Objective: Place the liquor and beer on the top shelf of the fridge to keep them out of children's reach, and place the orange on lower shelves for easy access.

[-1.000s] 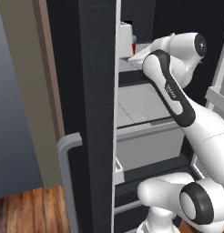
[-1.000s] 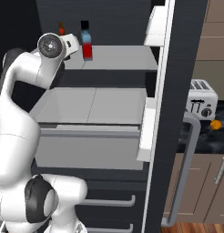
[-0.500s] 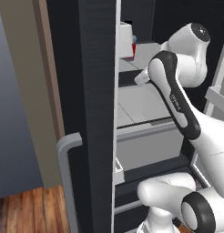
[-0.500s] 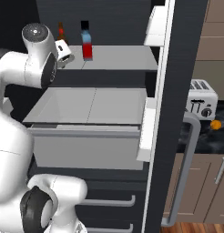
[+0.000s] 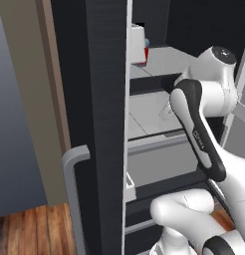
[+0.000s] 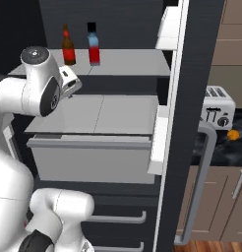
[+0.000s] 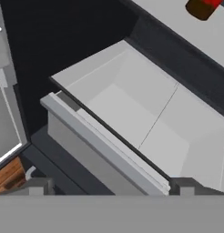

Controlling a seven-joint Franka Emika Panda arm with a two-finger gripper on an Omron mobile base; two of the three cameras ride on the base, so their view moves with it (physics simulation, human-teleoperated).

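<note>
The beer (image 6: 68, 47) and the liquor (image 6: 93, 44) stand side by side at the back left of the top shelf (image 6: 135, 62) in the open fridge (image 6: 202, 64). My gripper (image 7: 111, 185) is open and holds nothing. It hangs below the top shelf, over the left end of the lower shelves (image 7: 148, 113). The beer's brown foot (image 7: 201, 8) shows in the hand view's upper right. The white hand (image 6: 70, 82) is in front of the lower shelves (image 6: 113, 114). The orange (image 6: 233, 134) lies on the dark counter, right of the fridge.
The left fridge door (image 5: 107, 99) with its grey bar handle (image 5: 74, 189) stands open close to my arm. The right door carries white bins (image 6: 160, 142) and a handle (image 6: 199, 187). A toaster (image 6: 219, 106) sits beside the orange. A grey rail (image 6: 88, 142) fronts the drawer.
The hand has come down and back from beside the bottles on the top shelf to the level of the lower shelf. The jaws stayed open. Both bottles kept their places.
</note>
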